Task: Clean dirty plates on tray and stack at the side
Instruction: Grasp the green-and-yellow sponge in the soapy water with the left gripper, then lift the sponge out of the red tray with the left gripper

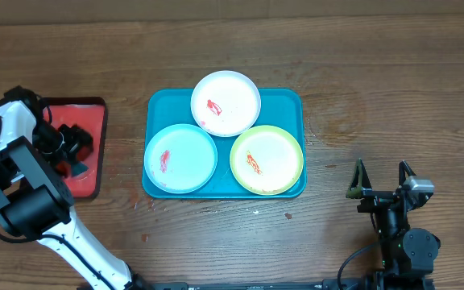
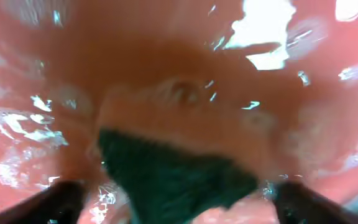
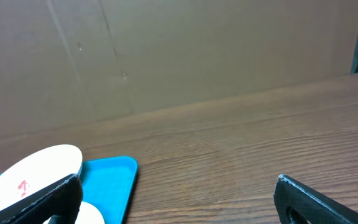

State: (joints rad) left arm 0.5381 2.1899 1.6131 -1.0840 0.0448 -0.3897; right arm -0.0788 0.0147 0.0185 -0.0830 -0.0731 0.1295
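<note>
Three plates lie on one teal tray (image 1: 293, 101): white plate (image 1: 225, 103) at its far edge, pale blue plate (image 1: 180, 158) near-left, yellow-green plate (image 1: 267, 159) near-right. Each bears one red smear.

Left of the tray, over one red tray (image 1: 87, 121), the left gripper (image 2: 179, 186) has its jaws spread either side of a dark green item (image 2: 173, 171), too blurred to identify.

Right of the tray, the right gripper (image 1: 382, 179) has its jaws spread.

Plates: 3. White plate (image 1: 225, 103) ×1, blue plate (image 1: 180, 158) ×1, green plate (image 1: 267, 159) ×1.
Red smears (image 1: 213, 105): 3, one per plate.
Trays: 2. Teal tray (image 1: 292, 101) ×1, red tray (image 1: 87, 113) ×1.
Dark green pad (image 2: 173, 177): 1.
Grippers: 2. Left gripper (image 1: 72, 147), right gripper (image 1: 382, 177).
Desk (image 1: 377, 64): 1.
</note>
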